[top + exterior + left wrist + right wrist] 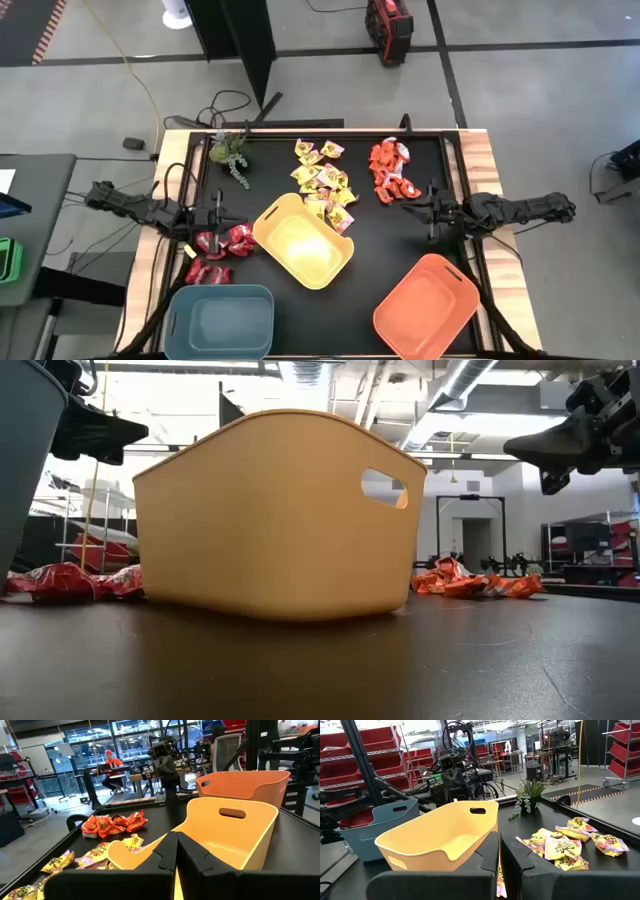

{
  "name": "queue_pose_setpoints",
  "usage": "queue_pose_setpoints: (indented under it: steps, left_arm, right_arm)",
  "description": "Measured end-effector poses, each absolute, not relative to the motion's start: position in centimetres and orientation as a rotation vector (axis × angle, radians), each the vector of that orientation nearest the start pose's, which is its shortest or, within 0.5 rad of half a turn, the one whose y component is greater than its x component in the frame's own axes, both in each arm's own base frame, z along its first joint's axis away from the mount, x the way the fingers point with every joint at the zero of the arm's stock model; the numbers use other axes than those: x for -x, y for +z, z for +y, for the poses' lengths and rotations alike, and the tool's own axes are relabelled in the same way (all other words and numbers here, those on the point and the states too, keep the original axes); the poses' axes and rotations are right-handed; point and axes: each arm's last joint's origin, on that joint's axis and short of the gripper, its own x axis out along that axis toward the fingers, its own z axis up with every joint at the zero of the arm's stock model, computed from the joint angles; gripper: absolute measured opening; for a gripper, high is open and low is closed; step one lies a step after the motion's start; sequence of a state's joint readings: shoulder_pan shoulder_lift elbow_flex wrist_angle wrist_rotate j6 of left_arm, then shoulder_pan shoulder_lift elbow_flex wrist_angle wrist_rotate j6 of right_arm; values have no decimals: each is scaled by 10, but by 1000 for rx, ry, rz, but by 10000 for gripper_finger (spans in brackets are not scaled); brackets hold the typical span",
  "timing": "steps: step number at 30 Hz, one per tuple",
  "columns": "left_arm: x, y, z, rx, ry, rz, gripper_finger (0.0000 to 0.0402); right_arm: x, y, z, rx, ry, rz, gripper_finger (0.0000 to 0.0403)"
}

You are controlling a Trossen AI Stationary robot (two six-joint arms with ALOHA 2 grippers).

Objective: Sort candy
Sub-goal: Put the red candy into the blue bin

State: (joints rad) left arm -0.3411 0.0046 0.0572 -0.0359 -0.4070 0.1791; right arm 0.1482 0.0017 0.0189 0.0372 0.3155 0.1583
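Note:
The candy lies in three heaps on the black table. Deep red sweets [222, 242] sit at the left and yellow ones [325, 182] at the far middle. Orange-red ones [388, 172] lie at the far right. My left gripper [228, 215] hovers shut just beyond the red heap, pointing toward the yellow bin [303, 240]. My right gripper [410, 208] hovers shut near the orange-red heap, pointing left. In the wrist views, neither the left gripper [176, 851] nor the right gripper [499, 855] holds anything.
The yellow bin stands mid-table between the grippers. A blue-grey bin [222, 320] stands at the near left and an orange bin [428, 305] at the near right. A small green plant sprig [232, 155] lies at the far left. Raised rails edge the table's sides.

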Motion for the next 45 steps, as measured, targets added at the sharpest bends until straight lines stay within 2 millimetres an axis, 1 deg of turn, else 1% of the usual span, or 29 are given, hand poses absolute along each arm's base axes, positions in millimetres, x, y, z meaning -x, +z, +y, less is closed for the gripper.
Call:
queue_pose_setpoints:
  steps: [33,37,40,43,45]
  left_arm:
    - [-90,179,-20,-177,68,-10,0]
    - [-90,184,-20,-335,80,-70,0]
    - [-90,189,-20,-364,92,-116,0]
    - [-90,193,-20,-314,78,-154,0]
    - [-88,199,-21,-191,24,-228,0]
  right_arm:
    - [-95,173,5,-171,-163,-66,36]
    - [-95,173,5,-170,-162,-67,36]
    - [-95,173,5,-171,-163,-66,36]
    - [-95,173,5,-171,-163,-66,36]
    - [-95,173,5,-170,-163,-66,36]
